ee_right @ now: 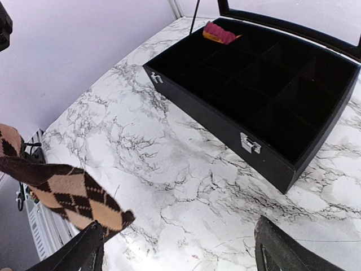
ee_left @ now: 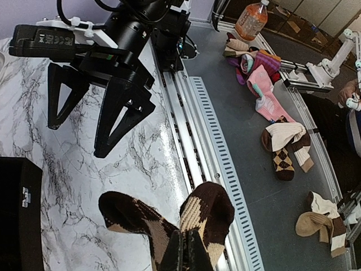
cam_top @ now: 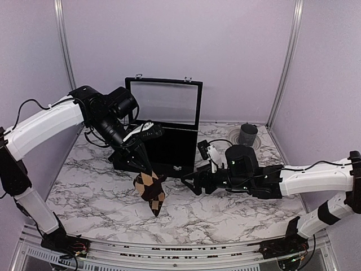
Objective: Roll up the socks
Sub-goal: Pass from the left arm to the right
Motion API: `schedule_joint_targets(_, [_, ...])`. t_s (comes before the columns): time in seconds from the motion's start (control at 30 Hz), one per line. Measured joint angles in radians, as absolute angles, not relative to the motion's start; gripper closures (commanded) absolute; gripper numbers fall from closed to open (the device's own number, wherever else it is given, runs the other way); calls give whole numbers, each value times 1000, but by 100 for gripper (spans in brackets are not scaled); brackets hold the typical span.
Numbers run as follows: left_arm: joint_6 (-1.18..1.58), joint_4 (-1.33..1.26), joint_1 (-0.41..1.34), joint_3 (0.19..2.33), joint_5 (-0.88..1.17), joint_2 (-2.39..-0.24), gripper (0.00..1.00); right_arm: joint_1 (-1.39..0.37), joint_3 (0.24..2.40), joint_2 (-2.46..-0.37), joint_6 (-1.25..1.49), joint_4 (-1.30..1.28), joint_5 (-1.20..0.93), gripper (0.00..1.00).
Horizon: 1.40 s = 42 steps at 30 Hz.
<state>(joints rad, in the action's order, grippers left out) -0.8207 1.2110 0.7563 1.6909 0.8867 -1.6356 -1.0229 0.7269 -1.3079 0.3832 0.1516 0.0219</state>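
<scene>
From above, the left gripper (cam_top: 148, 171) pinched the argyle sock (cam_top: 151, 193), which hung over the table (cam_top: 90, 186) before the box (cam_top: 169, 149), the right gripper (cam_top: 190, 185) open just beside it. The left wrist showed its fingers (ee_left: 183, 254) clamped on that sock. The right wrist showed wide jaws facing it, a red sock (ee_right: 220, 33) lying in the box's far corner compartment.

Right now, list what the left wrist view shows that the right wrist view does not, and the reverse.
Left wrist only: the left claw shut on the argyle sock, plus loose socks and a bottle beyond the table's edge. Right wrist only: the open compartments of the black case, with a magenta-red sock in a far one. Both: the argyle sock, the marble table and the open right claw.
</scene>
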Motion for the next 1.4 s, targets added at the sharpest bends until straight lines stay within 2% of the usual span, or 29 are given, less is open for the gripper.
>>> schedule_joint_targets(0.3, [-825,1222,801,1686,863,-1695,100,-1086,701,-1290,268,210,-109,15])
schedule_joint_targets(0.47, [-761,1192,800,1682,863,-1702,100,-1190,703,-1291,170,235,-29,16])
schedule_joint_targets(0.67, [-644,1091,799,1578,823,-1653,100,-1332,713,-1316,65,261,141,12])
schedule_joint_targets(0.93, [-489,925,788,1472,688,-1570,100,-1361,760,-1402,101,342,94,10])
schedule_joint_targets(1.03, [-441,880,786,1472,660,-1549,100,-1361,807,-1460,150,357,125,13])
schedule_joint_targets(1.23, [-361,827,780,1472,615,-1532,100,-1361,832,-1528,270,435,240,25])
schedule_joint_targets(1.4, [-320,801,775,1467,608,-1523,100,-1360,822,-1535,355,551,336,26])
